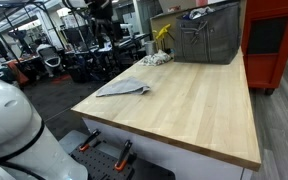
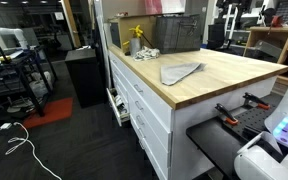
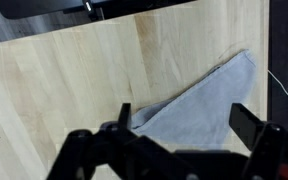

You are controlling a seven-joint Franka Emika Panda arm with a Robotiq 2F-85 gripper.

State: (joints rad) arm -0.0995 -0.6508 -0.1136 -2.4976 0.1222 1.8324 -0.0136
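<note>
One cloth inside tabletop edges, gripper spread above

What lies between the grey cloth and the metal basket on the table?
Only bare wooden tabletop between cloth and basket; this shows in an exterior view. A pale bundle sits aside.

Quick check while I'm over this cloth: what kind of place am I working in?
Probably a lab or workshop: butcher-block workbench, red tool cabinet, office chairs behind.

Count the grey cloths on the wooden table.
1. The flat grey fabric cloth lies on the light wooden table, below the open claw; others may be hidden inside the grey metal bin.
</note>
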